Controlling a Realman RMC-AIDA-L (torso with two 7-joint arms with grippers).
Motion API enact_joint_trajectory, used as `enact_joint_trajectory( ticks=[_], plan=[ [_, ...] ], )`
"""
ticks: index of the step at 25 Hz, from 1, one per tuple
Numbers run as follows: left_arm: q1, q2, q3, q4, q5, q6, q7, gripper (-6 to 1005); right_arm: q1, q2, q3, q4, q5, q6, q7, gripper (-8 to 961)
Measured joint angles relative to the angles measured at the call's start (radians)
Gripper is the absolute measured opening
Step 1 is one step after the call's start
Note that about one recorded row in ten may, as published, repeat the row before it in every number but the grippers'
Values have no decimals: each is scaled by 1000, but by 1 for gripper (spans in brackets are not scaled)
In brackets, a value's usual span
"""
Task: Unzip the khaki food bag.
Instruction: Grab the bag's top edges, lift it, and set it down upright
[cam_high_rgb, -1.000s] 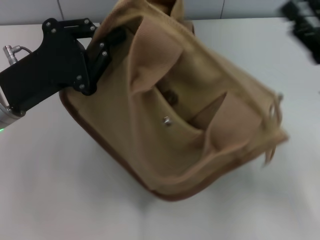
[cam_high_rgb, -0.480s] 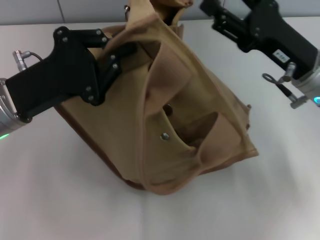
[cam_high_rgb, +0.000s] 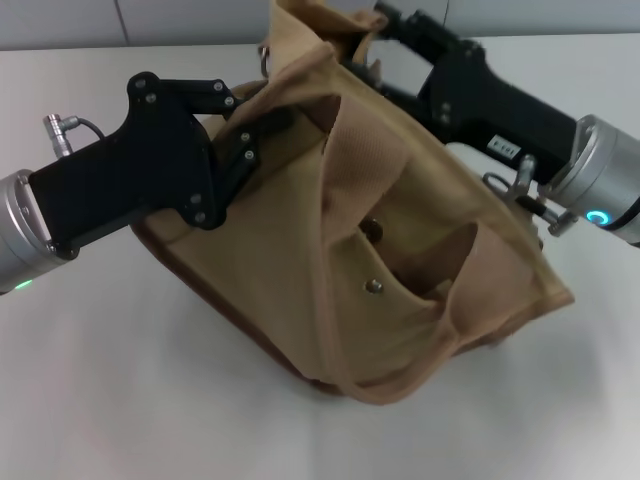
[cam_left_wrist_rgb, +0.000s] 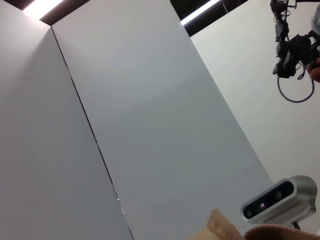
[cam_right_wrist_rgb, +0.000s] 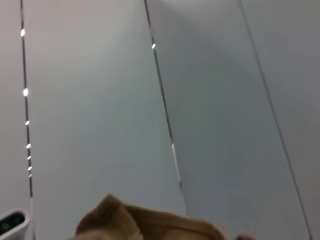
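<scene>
Tan canvas, the khaki food bag (cam_high_rgb: 400, 250) sits tilted on the white worktop (cam_high_rgb: 120, 400). The left gripper (cam_high_rgb: 270, 120) has its jaws clamped on the bag's upper left edge; the right gripper (cam_high_rgb: 385, 30) reaches its top, jaw state unclear.

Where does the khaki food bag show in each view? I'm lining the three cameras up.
Head view: the khaki food bag fills the middle, left pincer at its near-left top edge, right pincer at its far top.
Left wrist view: only a tan scrap at the bottom edge.
Right wrist view: a tan fold along the bottom.
Shared landmark: the bag's tan canvas.
</scene>
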Motion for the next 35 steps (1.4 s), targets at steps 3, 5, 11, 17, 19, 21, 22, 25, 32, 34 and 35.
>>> enact_joint_trajectory(
  ticks=[3,5,11,17,19,21,22,25,32,34,35],
  plan=[
    [0,-1,1,0,0,0,15,80,-17,-2,-53,-32,0,4,36,847],
    [0,-1,1,-2,0,0,29,80,-68,-3,-149,-119,1,-5,107,847],
    [0,-2,1,-2,0,-1,31,80,-214,-4,-265,-313,0,-17,210,847],
    [0,-2,1,-2,-1,-1,32,80,-304,-4,-235,-365,38,-86,214,848],
    [-1,-1,9,-2,-1,-1,35,80,-325,0,-202,-330,162,-130,208,848],
    [-2,-1,18,-2,-1,0,38,80,-323,0,-204,-307,213,-138,192,848],
    [-2,0,23,-2,-1,1,42,80,-317,1,-208,-280,260,-144,166,848],
    [-6,0,42,0,-1,2,50,80,-273,4,-219,-184,332,-150,30,848],
    [-11,0,54,1,-1,3,50,80,-138,5,-266,-30,330,-116,-216,848],
    [-11,0,54,1,-1,5,50,80,-115,5,-302,-16,330,-107,-268,848],
    [-11,0,55,2,-1,7,54,80,-107,5,-311,-11,330,-100,-282,847]
  ],
)
